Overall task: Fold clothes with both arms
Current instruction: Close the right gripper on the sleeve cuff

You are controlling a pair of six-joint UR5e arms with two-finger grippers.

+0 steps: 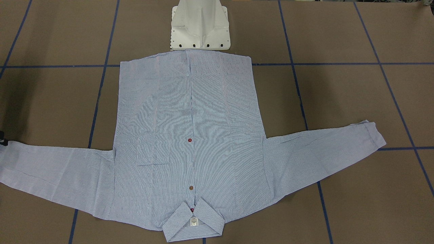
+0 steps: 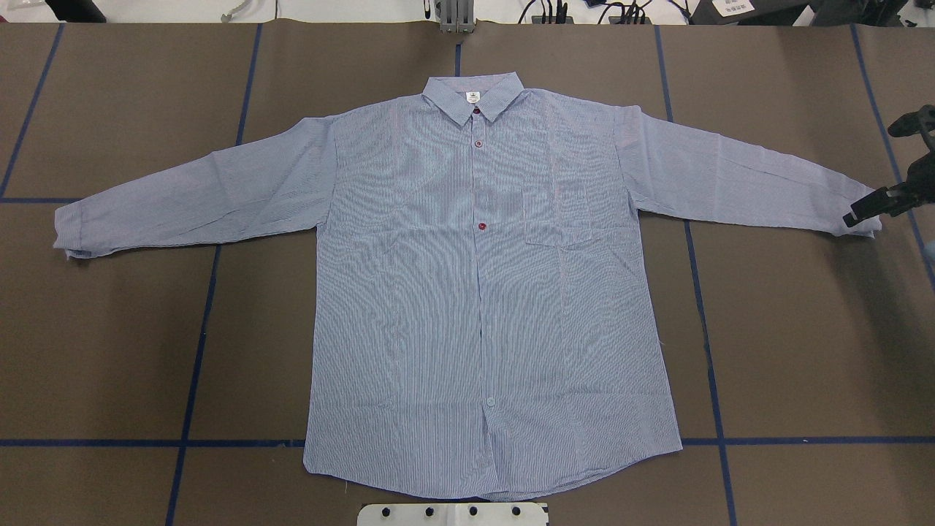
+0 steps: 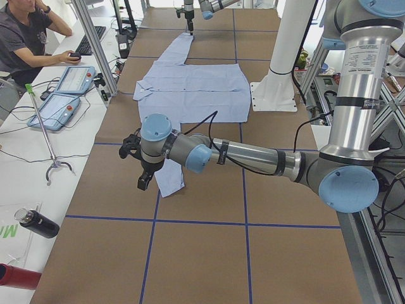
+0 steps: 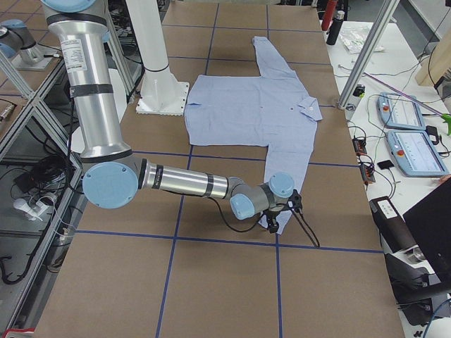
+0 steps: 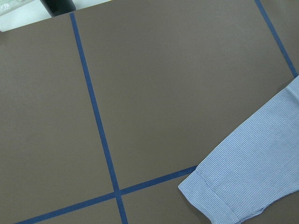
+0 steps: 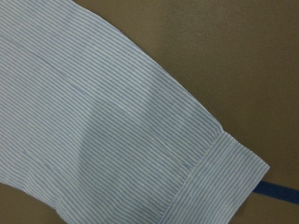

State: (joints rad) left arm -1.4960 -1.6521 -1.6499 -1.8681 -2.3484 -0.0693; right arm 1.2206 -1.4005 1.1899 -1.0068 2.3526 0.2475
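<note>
Striped cotton, pale blue and white: in the front-facing view the shirt lies flat and face up on the brown table. Its hem touches the white pedestal base, the collar is farthest from the base, and both sleeves are spread wide. No fold is made, so I judge the whole task lies ahead.

Overhead, the placket is buttoned and the chest pocket is smooth. My right gripper sits at the right cuff, well out from the base. Its jaws are parted.

From the exterior left, my left gripper hangs by the left cuff, and its jaws are open too.

The exterior right view adds nothing surer.

My left wrist view shows that cuff lying free near blue tape lines. My right wrist view shows its cuff flat and lightly creased.
</note>
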